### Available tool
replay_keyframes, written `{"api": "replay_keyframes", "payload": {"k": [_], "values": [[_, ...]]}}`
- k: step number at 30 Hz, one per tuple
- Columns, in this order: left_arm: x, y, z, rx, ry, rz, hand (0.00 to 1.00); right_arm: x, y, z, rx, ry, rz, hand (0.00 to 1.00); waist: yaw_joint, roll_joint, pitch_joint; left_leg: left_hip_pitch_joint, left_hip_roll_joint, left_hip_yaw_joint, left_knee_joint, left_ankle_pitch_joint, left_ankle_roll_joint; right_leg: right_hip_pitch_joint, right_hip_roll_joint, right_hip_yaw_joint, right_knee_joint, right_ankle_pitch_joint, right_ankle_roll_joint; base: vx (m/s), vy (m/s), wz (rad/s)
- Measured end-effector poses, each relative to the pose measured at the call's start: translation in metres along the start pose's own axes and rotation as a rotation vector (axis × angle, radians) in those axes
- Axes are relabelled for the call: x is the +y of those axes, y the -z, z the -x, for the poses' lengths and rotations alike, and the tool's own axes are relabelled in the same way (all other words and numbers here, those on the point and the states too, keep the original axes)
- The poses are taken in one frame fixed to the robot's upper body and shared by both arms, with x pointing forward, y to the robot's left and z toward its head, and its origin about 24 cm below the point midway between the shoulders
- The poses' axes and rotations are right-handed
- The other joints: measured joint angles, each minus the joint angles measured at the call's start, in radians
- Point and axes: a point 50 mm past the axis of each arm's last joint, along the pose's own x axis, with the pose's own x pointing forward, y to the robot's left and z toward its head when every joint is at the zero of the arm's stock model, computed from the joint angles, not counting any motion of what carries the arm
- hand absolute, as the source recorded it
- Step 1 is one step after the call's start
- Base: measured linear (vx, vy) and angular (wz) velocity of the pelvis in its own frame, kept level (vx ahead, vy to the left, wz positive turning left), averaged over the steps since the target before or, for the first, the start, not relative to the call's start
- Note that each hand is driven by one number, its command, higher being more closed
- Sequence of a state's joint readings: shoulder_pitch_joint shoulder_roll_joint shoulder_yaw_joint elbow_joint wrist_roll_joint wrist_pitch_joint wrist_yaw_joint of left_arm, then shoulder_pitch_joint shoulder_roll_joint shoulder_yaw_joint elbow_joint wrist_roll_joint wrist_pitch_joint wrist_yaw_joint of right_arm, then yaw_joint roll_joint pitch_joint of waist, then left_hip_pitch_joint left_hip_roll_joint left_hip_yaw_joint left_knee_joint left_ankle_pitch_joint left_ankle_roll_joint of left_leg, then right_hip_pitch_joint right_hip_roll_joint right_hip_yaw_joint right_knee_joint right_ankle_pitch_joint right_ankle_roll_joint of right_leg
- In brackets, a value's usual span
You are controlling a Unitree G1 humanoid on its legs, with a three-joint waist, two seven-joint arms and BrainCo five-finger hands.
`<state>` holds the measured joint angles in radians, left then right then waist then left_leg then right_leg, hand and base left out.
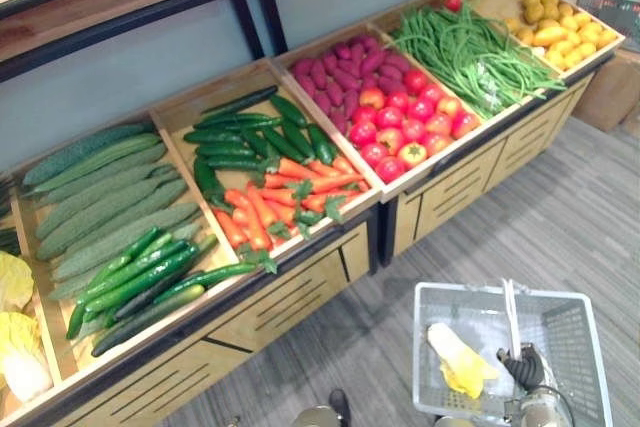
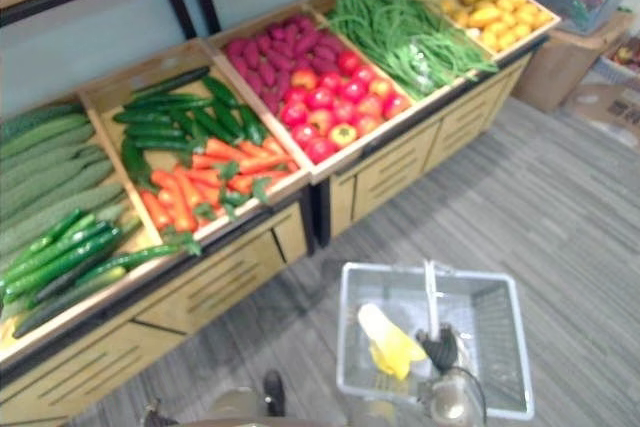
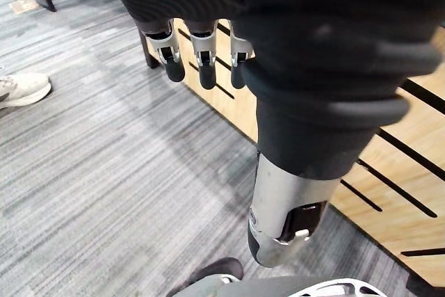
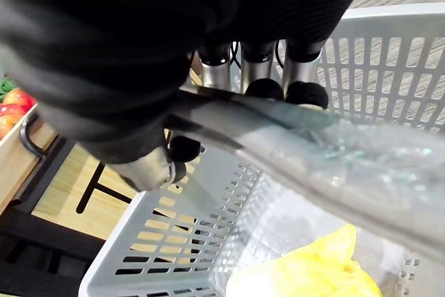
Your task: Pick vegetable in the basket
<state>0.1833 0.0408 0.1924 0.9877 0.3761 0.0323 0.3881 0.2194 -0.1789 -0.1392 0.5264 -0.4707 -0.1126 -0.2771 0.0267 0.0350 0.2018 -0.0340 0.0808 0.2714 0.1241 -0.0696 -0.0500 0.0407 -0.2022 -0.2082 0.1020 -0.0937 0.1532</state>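
left hand (image 3: 201,57): fingers straight, relaxed, hanging free | right hand (image 4: 259,67): fingers and thumb curled round basket handle (image 4: 278,137)

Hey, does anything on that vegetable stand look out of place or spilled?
One red round fruit sits alone at the back of the green beans bin, apart from the red pile in the next bin. Nothing else stands out.
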Motion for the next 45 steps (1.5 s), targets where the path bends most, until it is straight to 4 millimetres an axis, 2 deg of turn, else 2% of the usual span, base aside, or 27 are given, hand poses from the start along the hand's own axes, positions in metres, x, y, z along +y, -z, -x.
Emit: {"api": "replay_keyframes", "payload": {"k": [5, 7, 8, 9, 11, 12, 13, 14, 16, 17, 18, 19, 20, 22, 24, 26, 27, 29, 31, 34, 35, 40, 45], "values": [[0.004, -0.002, -0.002, -0.012, -0.006, -0.018, 0.0, 0.001, -0.009, -0.005, -0.024, 0.002, -0.007, 1.0, 0.006, -0.034, 0.005, 0.024, -0.019, 0.045, -0.026, -0.046, -0.002, -0.042, -0.028, 0.05, 0.057, -0.02, 0.011, 0.1, 0.06, -0.29], [0.005, -0.001, -0.003, -0.019, -0.002, -0.046, 0.0, 0.002, -0.013, -0.007, -0.031, 0.003, -0.012, 1.0, -0.006, -0.035, 0.005, 0.056, -0.02, 0.05, -0.05, -0.06, 0.005, -0.131, -0.031, 0.078, 0.265, -0.021, 0.01, 0.04, 0.084, -0.16], [0.008, -0.001, -0.004, -0.028, -0.009, -0.06, 0.0, 0.004, -0.016, -0.008, -0.036, 0.004, -0.02, 1.0, -0.014, -0.053, 0.004, 0.076, -0.024, 0.044, -0.057, -0.065, 0.009, -0.175, -0.039, 0.091, 0.38, -0.013, -0.002, 0.07, 0.075, 0.16], [0.013, -0.001, -0.006, -0.03, -0.021, -0.068, 0.0, 0.008, -0.016, -0.006, -0.036, -0.009, -0.024, 1.0, -0.021, -0.077, 0.001, 0.101, -0.027, 0.03, -0.065, -0.071, 0.014, -0.211, -0.044, 0.114, 0.492, 0.015, -0.027, 0.19, 0.076, 0.38], [0.023, 0.001, -0.009, -0.024, -0.043, -0.075, 0.0, 0.021, -0.016, 0.001, -0.029, -0.049, -0.034, 1.0, -0.025, -0.1, 0.002, 0.15, -0.017, -0.006, -0.076, -0.071, 0.025, -0.267, -0.042, 0.135, 0.65, 0.092, -0.026, 0.26, 0.041, 0.43], [0.023, 0.002, -0.009, -0.022, -0.045, -0.074, 0.0, 0.022, -0.016, 0.002, -0.029, -0.052, -0.037, 1.0, -0.026, -0.104, 0.0, 0.153, -0.016, -0.012, -0.073, -0.071, 0.029, -0.274, -0.042, 0.134, 0.663, 0.085, -0.028, 0.25, -0.007, 0.45], [0.025, 0.001, -0.01, -0.022, -0.053, -0.067, 0.0, 0.027, -0.017, 0.003, -0.031, -0.066, -0.043, 1.0, -0.026, -0.122, 0.0, 0.16, -0.006, -0.028, -0.066, -0.078, 0.037, -0.298, -0.035, 0.127, 0.681, -0.007, -0.026, 0.18, -0.019, 0.48], [0.027, -0.001, -0.01, -0.022, -0.06, -0.056, 0.0, 0.027, -0.017, 0.003, -0.03, -0.066, -0.043, 1.0, -0.03, -0.121, 0.0, 0.16, 0.002, -0.043, -0.065, -0.079, 0.037, -0.312, -0.021, 0.116, 0.662, -0.036, -0.028, 0.26, -0.039, 0.52], [0.029, -0.005, -0.011, -0.034, -0.07, -0.041, 0.0, 0.027, -0.02, 0.002, -0.036, -0.066, -0.044, 1.0, -0.036, -0.114, 0.005, 0.161, 0.018, -0.068, -0.064, -0.078, 0.037, -0.331, 0.008, 0.101, 0.588, -0.047, -0.036, 0.19, -0.063, 0.47], [0.031, -0.005, -0.011, -0.031, -0.081, -0.023, 0.0, 0.027, -0.023, 0.0, -0.039, -0.065, -0.047, 1.0, -0.04, -0.111, 0.007, 0.161, 0.027, -0.084, -0.056, -0.079, 0.036, -0.327, 0.03, 0.106, 0.451, -0.042, -0.034, 0.21, -0.122, 0.51], [0.032, -0.005, -0.012, -0.026, -0.084, -0.017, 0.0, 0.027, -0.023, -0.001, -0.04, -0.064, -0.048, 1.0, -0.042, -0.112, 0.006, 0.161, 0.027, -0.092, -0.051, -0.081, 0.031, -0.317, 0.032, 0.109, 0.379, -0.021, -0.032, 0.27, -0.177, 0.54], [0.033, -0.003, -0.012, -0.021, -0.089, -0.013, 0.0, 0.027, -0.022, 0.0, -0.037, -0.066, -0.046, 1.0, -0.044, -0.126, 0.002, 0.171, 0.016, -0.097, -0.048, -0.092, 0.015, -0.293, 0.03, 0.124, 0.251, 0.107, -0.046, 0.3, -0.241, 0.4], [0.035, -0.002, -0.012, -0.007, -0.097, 0.001, 0.0, 0.026, -0.022, -0.001, -0.036, -0.064, -0.04, 1.0, -0.04, -0.135, 0.004, 0.191, 0.016, -0.111, -0.045, -0.116, -0.021, -0.271, 0.031, 0.145, 0.228, 0.134, -0.056, 0.25, -0.235, 0.26], [0.026, -0.002, -0.009, 0.003, -0.077, 0.028, 0.0, 0.023, -0.024, -0.005, -0.038, -0.056, -0.037, 1.0, -0.035, -0.091, 0.005, 0.183, 0.053, -0.12, -0.043, -0.125, -0.035, -0.263, 0.069, 0.158, 0.211, 0.125, -0.056, 0.16, -0.211, 0.02], [0.015, -0.006, -0.007, 0.002, -0.054, 0.051, 0.0, 0.023, -0.023, -0.005, -0.036, -0.055, -0.036, 1.0, -0.035, -0.068, 0.004, 0.171, 0.079, -0.137, -0.047, -0.116, -0.053, -0.261, 0.095, 0.158, 0.189, 0.119, -0.051, 0.11, -0.162, 0.15], [0.019, -0.012, -0.009, -0.008, -0.066, 0.064, 0.0, 0.019, -0.021, -0.006, -0.032, -0.044, -0.034, 1.0, -0.034, -0.079, 0.007, 0.157, 0.08, -0.152, -0.052, -0.112, -0.061, -0.226, 0.089, 0.132, 0.131, 0.077, -0.046, 0.07, -0.153, 0.28], [0.019, -0.015, -0.01, -0.013, -0.069, 0.071, 0.0, 0.019, -0.02, -0.007, -0.026, -0.046, -0.028, 1.0, -0.033, -0.081, 0.008, 0.153, 0.088, -0.161, -0.054, -0.109, -0.072, -0.208, 0.093, 0.11, 0.09, 0.076, -0.052, 0.02, -0.119, 0.42], [0.019, -0.014, -0.01, -0.006, -0.07, 0.086, 0.0, 0.02, -0.017, -0.005, -0.014, -0.048, -0.03, 1.0, -0.036, -0.076, 0.005, 0.141, 0.104, -0.183, -0.053, -0.102, -0.084, -0.17, 0.105, 0.076, 0.027, 0.101, -0.059, -0.01, -0.095, 0.42], [0.016, -0.01, -0.008, 0.018, -0.066, 0.108, 0.0, 0.02, -0.012, -0.003, 0.002, -0.052, -0.027, 1.0, -0.028, -0.068, -0.002, 0.136, 0.119, -0.198, -0.055, -0.1, -0.09, -0.108, 0.123, 0.05, -0.091, 0.154, -0.06, -0.04, -0.052, 0.25], [0.015, 0.0, -0.007, 0.079, -0.078, 0.177, 0.0, 0.02, -0.01, -0.002, 0.009, -0.054, -0.026, 1.0, -0.02, -0.066, -0.017, 0.107, 0.115, -0.198, -0.053, -0.098, -0.096, -0.073, 0.128, 0.046, -0.21, 0.221, -0.06, -0.04, -0.006, 0.06], [0.014, 0.003, -0.006, 0.096, -0.08, 0.192, 0.0, 0.02, -0.009, -0.002, 0.013, -0.054, -0.026, 1.0, -0.021, -0.062, -0.018, 0.107, 0.115, -0.197, -0.053, -0.097, -0.097, -0.073, 0.128, 0.046, -0.21, 0.223, -0.062, 0.0, 0.0, 0.0], [0.011, 0.02, -0.002, 0.252, -0.132, 0.43, 0.0, 0.012, 0.025, 0.006, 0.148, -0.026, -0.03, 1.0, -0.025, -0.03, -0.048, 0.117, 0.105, -0.217, -0.073, -0.088, -0.1, -0.056, 0.119, 0.018, -0.21, 0.223, -0.064, 0.0, 0.0, 0.12], [0.027, 0.036, -0.003, 0.362, -0.263, 0.643, 0.0, 0.012, 0.045, 0.013, 0.233, -0.032, -0.025, 1.0, -0.026, -0.029, -0.071, 0.129, 0.095, -0.225, -0.092, -0.082, -0.097, -0.043, 0.105, 0.003, -0.211, 0.222, -0.064, 0.0, 0.015, 0.1]]}}
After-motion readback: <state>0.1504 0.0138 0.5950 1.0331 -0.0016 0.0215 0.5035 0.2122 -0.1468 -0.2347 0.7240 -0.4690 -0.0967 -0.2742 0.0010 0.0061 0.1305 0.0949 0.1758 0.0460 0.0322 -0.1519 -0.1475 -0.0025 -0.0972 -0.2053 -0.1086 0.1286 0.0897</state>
